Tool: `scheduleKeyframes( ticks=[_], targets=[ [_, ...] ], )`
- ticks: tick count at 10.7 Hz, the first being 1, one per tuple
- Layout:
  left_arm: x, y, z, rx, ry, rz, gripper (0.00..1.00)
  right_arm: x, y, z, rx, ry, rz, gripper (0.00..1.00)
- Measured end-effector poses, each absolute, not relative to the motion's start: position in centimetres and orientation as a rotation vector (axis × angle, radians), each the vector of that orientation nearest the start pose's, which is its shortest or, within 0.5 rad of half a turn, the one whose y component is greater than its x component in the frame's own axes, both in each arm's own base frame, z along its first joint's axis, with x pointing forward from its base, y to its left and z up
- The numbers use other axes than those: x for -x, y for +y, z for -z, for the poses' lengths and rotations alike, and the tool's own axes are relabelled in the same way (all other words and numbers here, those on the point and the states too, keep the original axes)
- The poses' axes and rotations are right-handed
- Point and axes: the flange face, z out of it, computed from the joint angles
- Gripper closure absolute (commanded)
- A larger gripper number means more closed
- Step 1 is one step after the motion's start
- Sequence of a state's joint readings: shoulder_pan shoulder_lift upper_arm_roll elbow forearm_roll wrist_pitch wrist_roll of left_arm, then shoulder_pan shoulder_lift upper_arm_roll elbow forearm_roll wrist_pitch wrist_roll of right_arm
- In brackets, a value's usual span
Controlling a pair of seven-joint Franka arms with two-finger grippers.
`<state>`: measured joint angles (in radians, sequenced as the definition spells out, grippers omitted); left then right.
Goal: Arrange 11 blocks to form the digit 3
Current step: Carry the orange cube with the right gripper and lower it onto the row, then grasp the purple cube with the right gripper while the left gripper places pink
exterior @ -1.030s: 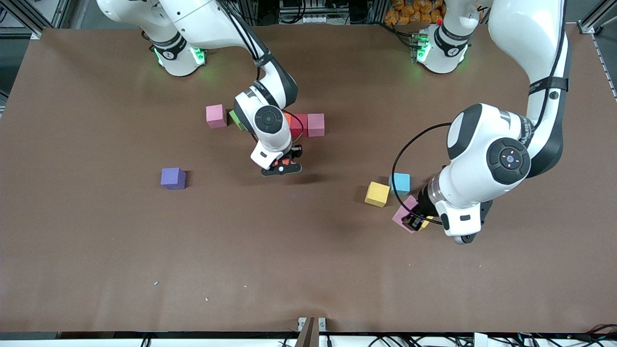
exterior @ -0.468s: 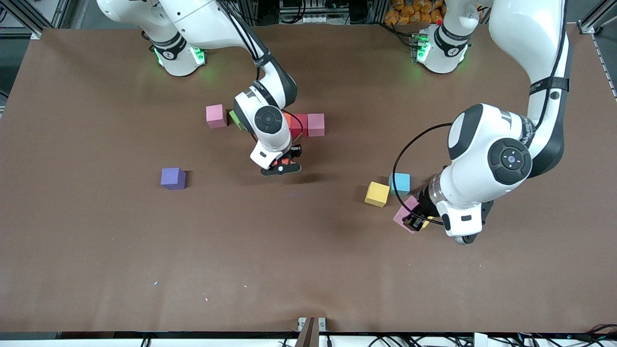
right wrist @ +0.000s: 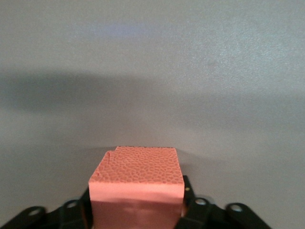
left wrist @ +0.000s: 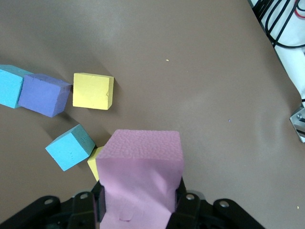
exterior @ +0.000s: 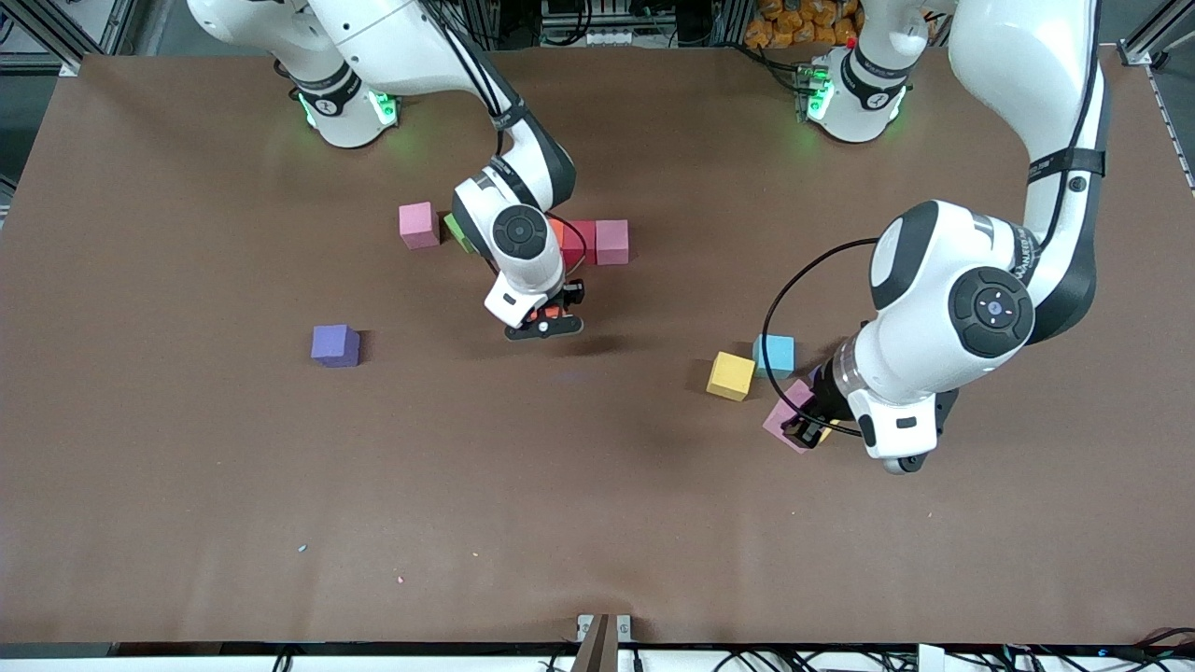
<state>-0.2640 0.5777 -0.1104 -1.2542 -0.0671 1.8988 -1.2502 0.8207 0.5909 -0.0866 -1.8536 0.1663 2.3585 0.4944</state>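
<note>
Twelve task blocks in all: three pink blocks (exterior: 419,225), (exterior: 611,241), (left wrist: 140,162), two orange blocks (exterior: 557,227), (right wrist: 136,176), one crimson block (exterior: 581,243), two yellow blocks (exterior: 730,375), (left wrist: 94,162), two cyan blocks (left wrist: 70,147), (left wrist: 9,86), two purple blocks (exterior: 335,345), (left wrist: 44,94). One green cube (exterior: 456,231).

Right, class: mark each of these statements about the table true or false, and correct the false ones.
1. The left gripper holds a pink block. True.
2. The lone purple block toward the right arm's end of the table touches another block. False: it stands apart from all the others.
3. A crimson block and a second pink block sit side by side, touching. True.
4. The yellow block lies farther from the front camera than the cyan block beside it. False: the yellow one is nearer.
5. The right gripper is at a cyan block. False: it is at an orange block.
</note>
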Motion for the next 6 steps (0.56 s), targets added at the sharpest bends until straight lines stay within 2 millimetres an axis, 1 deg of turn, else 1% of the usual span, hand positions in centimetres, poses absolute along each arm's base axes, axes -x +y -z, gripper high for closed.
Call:
scheduleKeyframes(
  ticks=[2, 3, 4, 5, 6],
  targets=[
    [-67.9, -26.4, -43.4, 2.939, -1.454, -0.079, 1.0, -46.9, 42.9, -20.4, 3.117, -0.204, -0.145, 0.0],
    [-67.6, -27.2, -43.3, 2.922, -1.481, -0.091, 1.0, -47.1, 43.0, -21.3, 3.11, -0.201, -0.131, 0.0],
    [-67.0, -28.6, -42.9, 2.898, -1.517, -0.109, 1.0, -47.4, 42.8, -22.7, 3.106, -0.191, -0.129, 0.0],
    [-66.0, -30.7, -42.1, 2.852, -1.574, -0.136, 1.0, -48.0, 42.0, -24.6, 3.104, -0.163, -0.135, 0.0],
    [-64.8, -33.2, -40.8, 2.785, -1.646, -0.168, 1.0, -49.4, 40.1, -26.7, 3.103, -0.104, -0.145, 0.0]
  ],
)
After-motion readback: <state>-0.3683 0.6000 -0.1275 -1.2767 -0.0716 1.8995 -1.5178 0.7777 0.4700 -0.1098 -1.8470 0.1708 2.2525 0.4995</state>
